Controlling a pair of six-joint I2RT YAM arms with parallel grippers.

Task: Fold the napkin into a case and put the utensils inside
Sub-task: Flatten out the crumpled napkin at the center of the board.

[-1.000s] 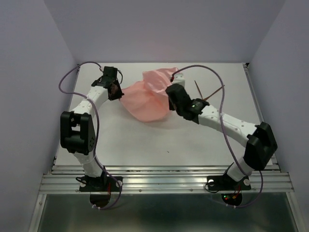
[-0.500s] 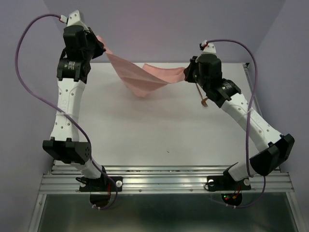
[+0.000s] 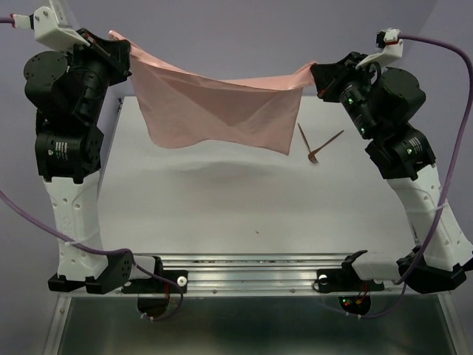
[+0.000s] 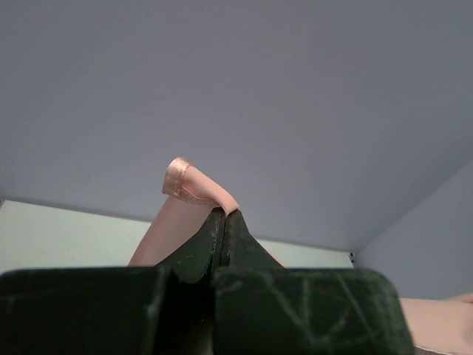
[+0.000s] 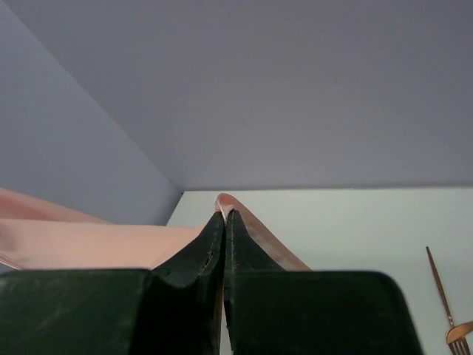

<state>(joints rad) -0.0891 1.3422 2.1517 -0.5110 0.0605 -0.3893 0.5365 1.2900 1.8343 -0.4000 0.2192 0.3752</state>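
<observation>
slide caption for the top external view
Left pincer and right pincer hold the napkin aloft; utensils lie on the table.

White table [image 3: 222, 211]; lavender walls [image 3: 244, 37] around; metal rail [image 3: 251, 271] near edge.

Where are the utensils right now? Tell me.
In the top view the utensils lie on the table, far back on the right side, just right of the hanging napkin and its lower right corner.

Salmon-pink napkin [image 3: 222, 111] stretched aloft; thin crossed utensils [image 3: 316, 144] flat beneath
</observation>
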